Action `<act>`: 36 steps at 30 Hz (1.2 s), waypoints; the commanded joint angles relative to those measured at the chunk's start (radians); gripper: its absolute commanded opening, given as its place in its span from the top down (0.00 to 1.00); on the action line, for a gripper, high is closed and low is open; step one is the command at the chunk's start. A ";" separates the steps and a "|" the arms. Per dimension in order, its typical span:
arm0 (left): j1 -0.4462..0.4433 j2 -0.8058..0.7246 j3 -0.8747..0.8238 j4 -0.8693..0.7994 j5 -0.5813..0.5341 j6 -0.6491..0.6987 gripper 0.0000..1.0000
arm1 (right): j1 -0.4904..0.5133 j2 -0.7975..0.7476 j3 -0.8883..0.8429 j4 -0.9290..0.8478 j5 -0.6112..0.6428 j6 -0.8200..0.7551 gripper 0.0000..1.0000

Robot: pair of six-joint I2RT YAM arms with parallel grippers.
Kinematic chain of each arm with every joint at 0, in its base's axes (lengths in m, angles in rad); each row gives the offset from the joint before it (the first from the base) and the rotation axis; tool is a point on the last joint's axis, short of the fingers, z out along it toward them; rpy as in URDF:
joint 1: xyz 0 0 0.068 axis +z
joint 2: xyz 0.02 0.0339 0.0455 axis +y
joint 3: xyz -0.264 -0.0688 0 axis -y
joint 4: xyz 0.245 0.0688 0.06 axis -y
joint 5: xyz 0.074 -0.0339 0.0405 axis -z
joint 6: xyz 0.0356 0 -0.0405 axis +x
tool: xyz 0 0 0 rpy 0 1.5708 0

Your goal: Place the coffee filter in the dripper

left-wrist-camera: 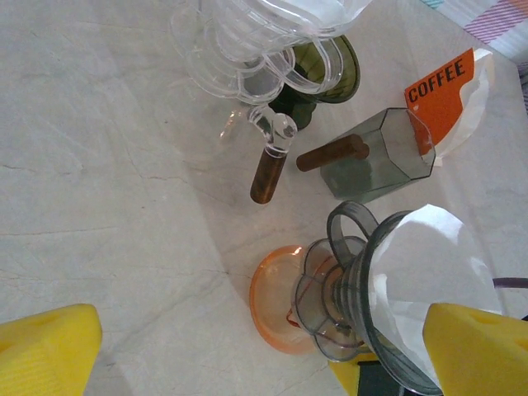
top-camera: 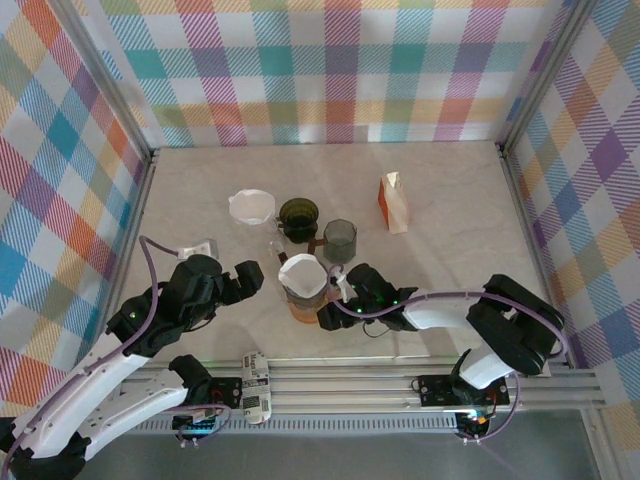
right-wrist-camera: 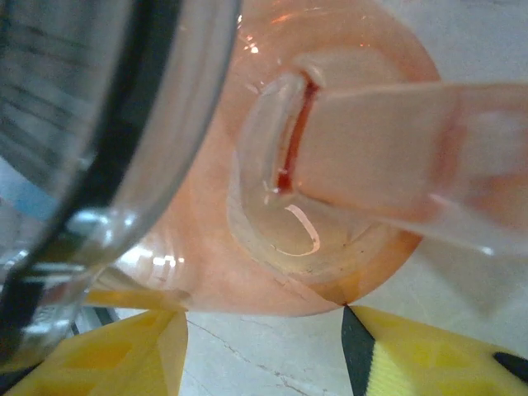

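A white coffee filter (top-camera: pixel 302 272) sits inside a grey dripper (left-wrist-camera: pixel 356 293), which stands on an orange glass cup (top-camera: pixel 304 308). In the left wrist view the filter (left-wrist-camera: pixel 425 268) lines the dripper's cone above the orange cup (left-wrist-camera: pixel 276 301). My left gripper (top-camera: pixel 250 279) is open just left of the dripper, holding nothing, with its yellow fingers (left-wrist-camera: pixel 45 351) spread wide. My right gripper (top-camera: pixel 335 303) is open at the cup's right side. In the right wrist view its fingertips (right-wrist-camera: pixel 157 338) flank the orange cup (right-wrist-camera: pixel 247 264) at its base and seem to touch it.
Behind stand a clear dripper with another white filter (top-camera: pixel 251 206), a dark green dripper (top-camera: pixel 298 213), a grey cup with a brown handle (top-camera: pixel 340 240) and an orange coffee bag (top-camera: pixel 393 202). A small scoop (left-wrist-camera: pixel 268 169) lies between them. Bare table (top-camera: pixel 200 200) stretches to the left.
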 commanded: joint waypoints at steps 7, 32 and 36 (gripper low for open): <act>0.012 -0.079 0.037 -0.062 -0.069 -0.019 0.00 | 0.006 0.157 0.173 0.030 -0.032 -0.081 0.47; 0.012 -0.088 0.054 -0.036 -0.110 -0.002 0.00 | 0.005 0.112 0.170 -0.051 0.020 -0.054 0.36; 0.011 -0.074 0.051 -0.033 -0.124 -0.006 0.00 | 0.006 -0.031 0.097 -0.122 0.063 -0.038 0.35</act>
